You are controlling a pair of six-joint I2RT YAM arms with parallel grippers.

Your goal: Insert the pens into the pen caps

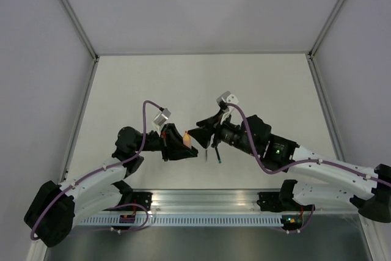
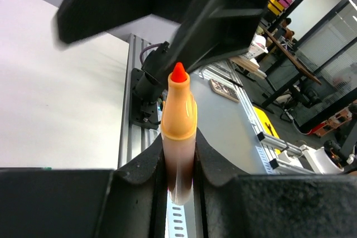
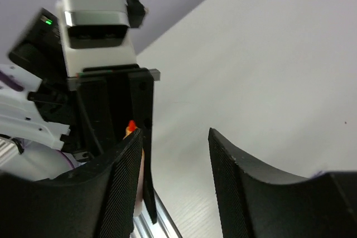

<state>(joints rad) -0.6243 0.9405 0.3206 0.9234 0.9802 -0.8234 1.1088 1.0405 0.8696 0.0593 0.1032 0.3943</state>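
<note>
The left end effector (image 2: 179, 163) is pinching the orange pen (image 2: 178, 121) by its pale pink barrel. The pen's pale orange collar and bright red-orange tip stick out past the fingers, bare and uncapped. The pen sits above the middle of the worktop (image 1: 183, 84), pointing up, with the right end effector (image 3: 175, 137) just beside it. That one has its fingers spread, and only plain worktop shows between them (no cap that I can make out).

A second pen, the dark pen with a green end (image 1: 217, 157), appears to rest on the worktop just to the near side of the right end effector. It is too thin to tell whether it wears a cap. No pen cap shows clearly in any view, but the grey-silver pen shows on the worktop, just left of the dark pen.

As a judgement, nothing counts as finished yet. The orange pen is lifted and presented but has no cap on its tip. A cap has yet to be found and gripped on the right, then lined up and pushed on. The other pens come after that.
</note>
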